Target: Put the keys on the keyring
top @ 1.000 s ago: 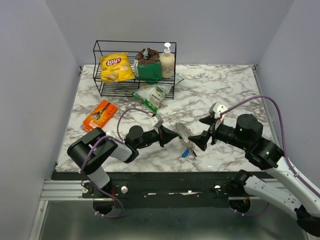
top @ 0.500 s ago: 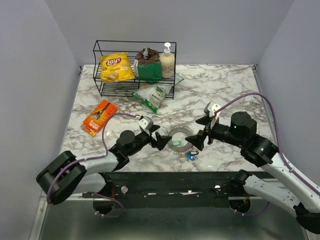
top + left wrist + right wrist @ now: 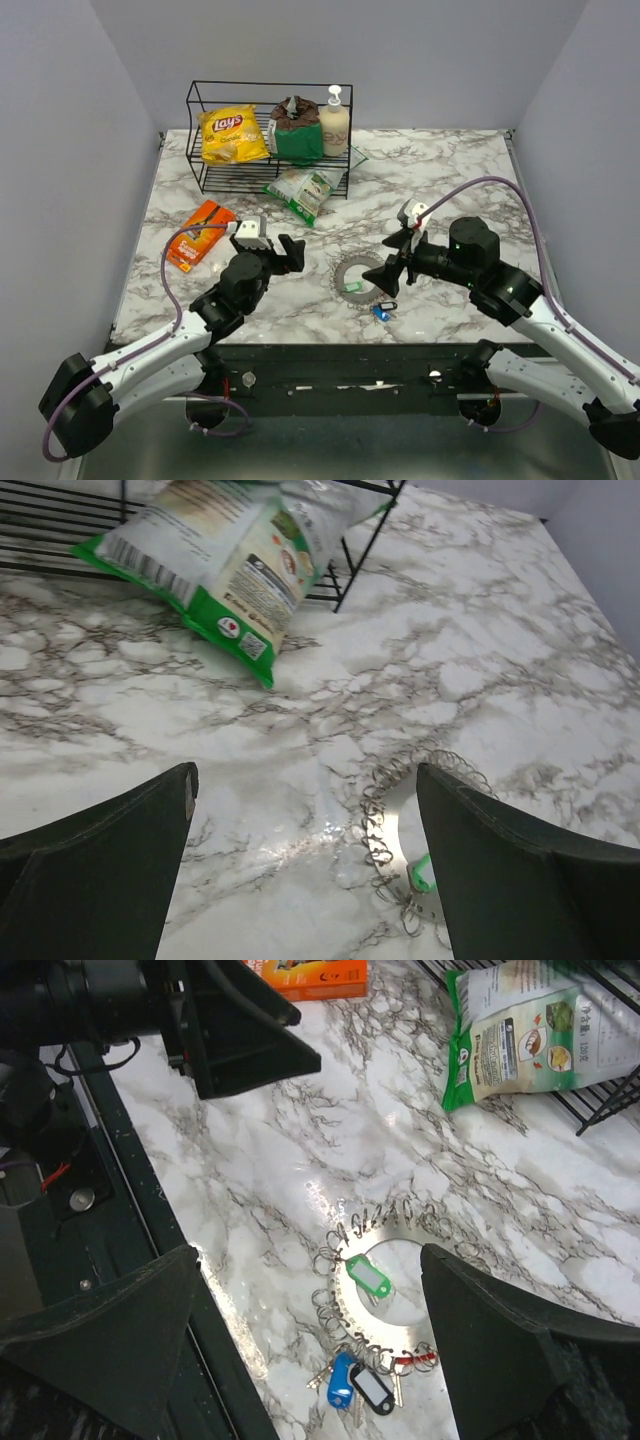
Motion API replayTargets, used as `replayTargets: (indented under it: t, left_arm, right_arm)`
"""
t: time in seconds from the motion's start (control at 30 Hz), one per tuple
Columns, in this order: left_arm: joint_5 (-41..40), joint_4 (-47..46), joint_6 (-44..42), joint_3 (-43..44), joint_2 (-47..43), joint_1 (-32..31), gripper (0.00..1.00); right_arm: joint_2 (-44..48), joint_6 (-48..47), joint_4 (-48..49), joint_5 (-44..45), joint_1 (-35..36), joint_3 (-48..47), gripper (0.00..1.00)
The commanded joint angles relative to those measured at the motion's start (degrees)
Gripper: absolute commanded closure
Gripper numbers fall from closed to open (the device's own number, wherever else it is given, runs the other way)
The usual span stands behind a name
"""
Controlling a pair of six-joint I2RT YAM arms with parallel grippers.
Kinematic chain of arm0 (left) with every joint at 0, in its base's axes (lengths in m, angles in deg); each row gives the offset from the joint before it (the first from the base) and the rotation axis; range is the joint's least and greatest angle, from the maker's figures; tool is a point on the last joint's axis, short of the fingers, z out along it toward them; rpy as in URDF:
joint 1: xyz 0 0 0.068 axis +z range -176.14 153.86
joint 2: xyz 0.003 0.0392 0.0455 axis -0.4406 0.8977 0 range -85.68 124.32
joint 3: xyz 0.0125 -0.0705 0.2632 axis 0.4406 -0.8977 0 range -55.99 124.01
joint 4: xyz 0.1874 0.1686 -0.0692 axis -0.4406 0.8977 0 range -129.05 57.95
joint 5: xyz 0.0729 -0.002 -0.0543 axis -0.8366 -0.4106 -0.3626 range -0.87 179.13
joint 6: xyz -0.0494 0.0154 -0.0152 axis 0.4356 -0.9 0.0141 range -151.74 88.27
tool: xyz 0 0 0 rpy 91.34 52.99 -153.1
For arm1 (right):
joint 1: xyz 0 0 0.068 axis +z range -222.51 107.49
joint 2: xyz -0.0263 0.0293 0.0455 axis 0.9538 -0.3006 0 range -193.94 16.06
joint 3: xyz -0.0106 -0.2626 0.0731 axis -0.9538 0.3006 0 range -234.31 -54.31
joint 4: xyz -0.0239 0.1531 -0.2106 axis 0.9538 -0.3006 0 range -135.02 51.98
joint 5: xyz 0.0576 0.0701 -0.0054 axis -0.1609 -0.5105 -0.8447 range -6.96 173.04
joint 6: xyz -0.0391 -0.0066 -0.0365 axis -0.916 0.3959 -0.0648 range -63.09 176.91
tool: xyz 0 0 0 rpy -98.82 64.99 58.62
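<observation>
Left fingers (image 3: pixel 90 860) and right fingers (image 3: pixel 100 1340) both stand wide apart, holding nothing. Between them on the counter (image 3: pixel 300 1140) lies the keyring (image 3: pixel 325 1305), nearer the right fingers, with a green key (image 3: pixel 367 1275) inside its loop and a blue key (image 3: pixel 340 1380) at its edge. Beyond them lies a green snack bag (image 3: pixel 520 1040).

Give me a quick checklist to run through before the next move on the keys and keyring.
1. Left gripper open and empty: ok.
2. Right gripper open and empty: ok.
3. Keyring lying free of both grippers: ok.
4. Green key threaded on the keyring: cannot tell.
5. Blue key threaded on the keyring: cannot tell.
6. Keyring visible in both wrist views: ok.
</observation>
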Motion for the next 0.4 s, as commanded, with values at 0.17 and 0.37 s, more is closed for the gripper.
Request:
replayTargets:
  t: [0.17, 0.37]
  left_arm:
    - [-17.32, 14.59, 7.12, 3.53, -1.31, -0.34, 0.01]
    - [-15.13, 12.39, 4.33, 3.26, -0.52, -0.34, 0.01]
  right_arm:
    - [-2.30, 0.80, 2.72, -2.65, 0.21, -1.43, 0.00]
    - [-2.57, 0.88, 2.81, -2.57, 0.13, -1.78, 0.00]
